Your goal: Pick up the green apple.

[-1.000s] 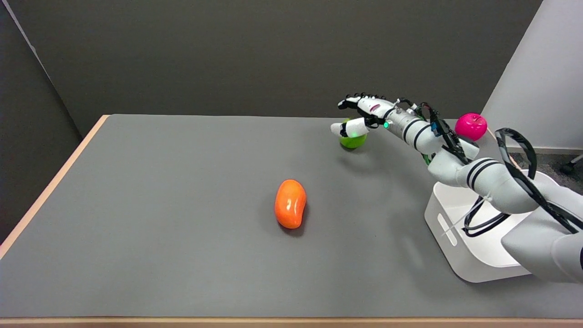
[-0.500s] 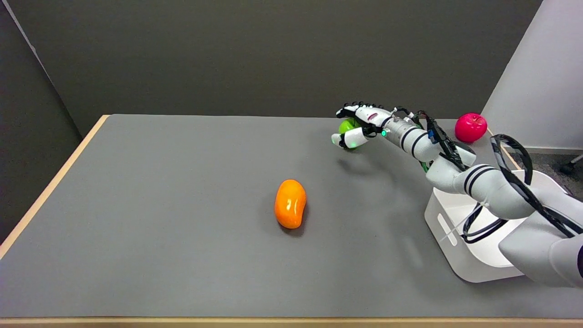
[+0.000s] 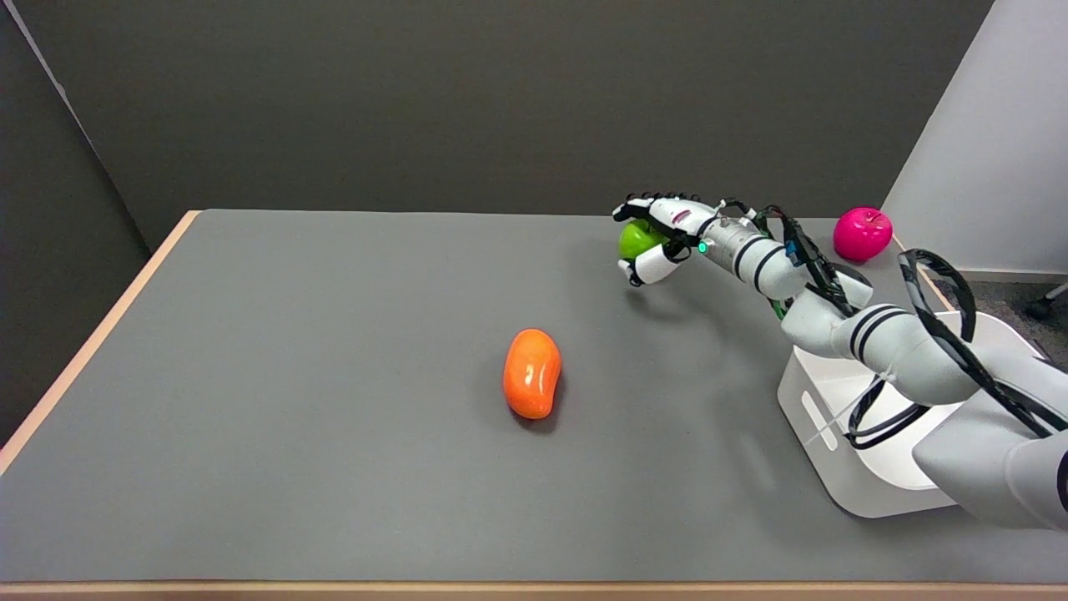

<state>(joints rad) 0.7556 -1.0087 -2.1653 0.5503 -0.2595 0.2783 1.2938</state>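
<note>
Three glossy fruits sit on the matte grey table (image 3: pixel 292 434). At the far side, the right hand (image 3: pixel 659 234) cups the round green apple (image 3: pixel 636 239), fingers curled over its top, thumb beneath; whether it is lifted is unclear.

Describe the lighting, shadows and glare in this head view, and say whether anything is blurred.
Head view: even overhead light; soft shadows fall on the table beside the orange fruit and under the right hand around the green apple; bright glare streaks on the orange fruit's glossy skin; the pink apple looks oversaturated; a green indicator light glows at the wrist; no obvious motion blur.
</note>
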